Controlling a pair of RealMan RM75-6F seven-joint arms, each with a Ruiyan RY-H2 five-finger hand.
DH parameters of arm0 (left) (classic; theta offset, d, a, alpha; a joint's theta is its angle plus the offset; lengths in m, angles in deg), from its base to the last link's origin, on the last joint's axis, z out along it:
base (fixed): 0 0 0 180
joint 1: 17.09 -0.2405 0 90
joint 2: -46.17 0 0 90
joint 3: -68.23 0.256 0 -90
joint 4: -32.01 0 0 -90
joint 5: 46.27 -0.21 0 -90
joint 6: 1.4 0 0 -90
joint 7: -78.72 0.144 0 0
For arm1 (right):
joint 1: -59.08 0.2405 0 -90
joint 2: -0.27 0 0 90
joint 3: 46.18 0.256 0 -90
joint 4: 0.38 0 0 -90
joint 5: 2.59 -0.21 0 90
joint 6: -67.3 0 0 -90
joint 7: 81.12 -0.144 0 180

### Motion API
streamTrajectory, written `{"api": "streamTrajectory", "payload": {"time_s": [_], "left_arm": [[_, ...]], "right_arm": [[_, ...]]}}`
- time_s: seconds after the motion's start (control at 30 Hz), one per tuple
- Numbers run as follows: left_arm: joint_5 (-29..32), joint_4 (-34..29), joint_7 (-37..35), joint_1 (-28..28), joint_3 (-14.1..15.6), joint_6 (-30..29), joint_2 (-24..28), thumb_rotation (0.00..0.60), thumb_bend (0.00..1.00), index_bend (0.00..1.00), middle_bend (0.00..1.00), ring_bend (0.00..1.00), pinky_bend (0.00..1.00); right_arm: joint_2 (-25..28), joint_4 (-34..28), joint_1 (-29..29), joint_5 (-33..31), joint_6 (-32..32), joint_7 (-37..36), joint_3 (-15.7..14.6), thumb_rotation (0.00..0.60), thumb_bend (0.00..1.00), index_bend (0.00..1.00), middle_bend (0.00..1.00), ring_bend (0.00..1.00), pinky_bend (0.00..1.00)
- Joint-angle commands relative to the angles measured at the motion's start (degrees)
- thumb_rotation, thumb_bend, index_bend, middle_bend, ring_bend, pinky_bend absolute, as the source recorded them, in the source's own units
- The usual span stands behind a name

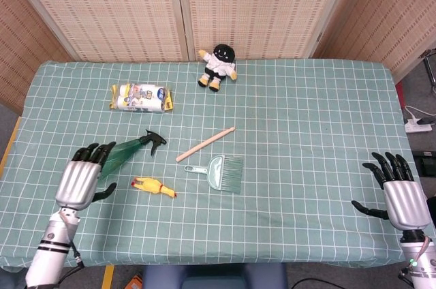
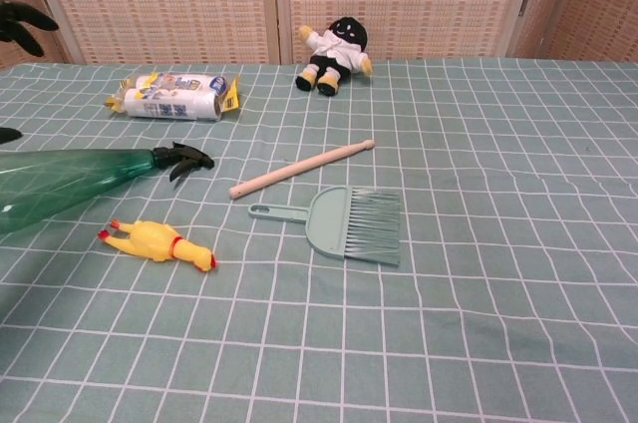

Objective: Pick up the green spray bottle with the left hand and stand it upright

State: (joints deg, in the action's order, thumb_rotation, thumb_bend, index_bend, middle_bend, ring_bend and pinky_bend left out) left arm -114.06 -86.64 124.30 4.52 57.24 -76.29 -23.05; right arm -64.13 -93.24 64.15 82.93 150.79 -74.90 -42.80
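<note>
- My left hand (image 1: 82, 178) hovers over the near-left part of the table (image 1: 313, 187), above the fat end of the green spray bottle (image 1: 126, 150). Its fingers are apart and the thumb sticks out to the side; I think it grips nothing, though from the head view I cannot tell whether it touches the bottle. The chest view catches only dark fingertips (image 2: 22, 20) at its left edge.
- My right hand (image 1: 398, 193) sits at the near-right corner, fingers spread, thumb pointing inward, holding nothing, well apart from every object.
- The green spray bottle lies on its side toward the left edge, base pointing to the near-left corner, black trigger head (image 1: 155, 140) pointing to the table's middle. In the chest view its clear green body (image 2: 70, 182) runs off the left of the frame.
- A yellow rubber chicken (image 1: 154, 186) lies just on the near side of the bottle, red beak toward the right.
- A pale green hand brush (image 1: 221, 171) lies near the middle, its handle pointing left.
- A light wooden stick (image 1: 205, 144) lies at a slant just beyond the brush, between it and the trigger head.
- A packet of white rolls (image 1: 141, 98) in a yellow-edged wrapper lies toward the far-left corner.
- A small doll (image 1: 217, 67) in black and white sits by the far edge, near its middle.
</note>
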Motion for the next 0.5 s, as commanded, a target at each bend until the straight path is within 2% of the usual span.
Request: {"api": "streamTrajectory", "payload": {"time_s": [0.03,0.2,0.37,0.4,0.43,0.5], "left_arm": [[8.3,0.4,12.4,7.4,-2.5,0.3,-8.6,0.6,0.21,0.12,0.19,0.14,0.22],[14.9,5.7,19.9,12.4,-4.6,-2.2,-15.8,0.6,0.22,0.15,0.22,0.16,0.25],[17.4,7.6,21.6,13.8,-5.1,-2.7,-17.8,0.6,0.22,0.15,0.23,0.17,0.25],[23.7,10.8,23.0,15.3,-6.6,-2.4,-20.8,0.6,0.22,0.15,0.23,0.17,0.26],[27.4,13.3,24.6,16.9,-8.1,-2.7,-22.8,0.6,0.22,0.15,0.23,0.17,0.26],[31.9,17.4,27.5,19.6,-9.6,-3.9,-25.6,0.6,0.22,0.15,0.23,0.17,0.26]], "right_arm": [[0.2,0.0,0.0,0.1,-0.2,-0.4,-0.1,0.6,0.0,0.25,0.1,0.03,0.04],[0.5,0.1,0.1,0.3,-0.4,-1.4,-0.2,0.6,0.0,0.26,0.1,0.03,0.04],[0.6,0.1,0.2,0.4,-0.5,-1.6,-0.3,0.6,0.0,0.26,0.1,0.03,0.04],[0.8,0.0,0.3,0.2,-0.9,-1.8,-0.4,0.6,0.0,0.26,0.1,0.03,0.04],[0.9,-0.1,0.3,0.2,-1.1,-1.9,-0.4,0.6,0.0,0.26,0.1,0.03,0.04],[1.1,-0.1,0.4,0.2,-1.2,-2.1,-0.4,0.6,0.0,0.26,0.1,0.03,0.04]]}}
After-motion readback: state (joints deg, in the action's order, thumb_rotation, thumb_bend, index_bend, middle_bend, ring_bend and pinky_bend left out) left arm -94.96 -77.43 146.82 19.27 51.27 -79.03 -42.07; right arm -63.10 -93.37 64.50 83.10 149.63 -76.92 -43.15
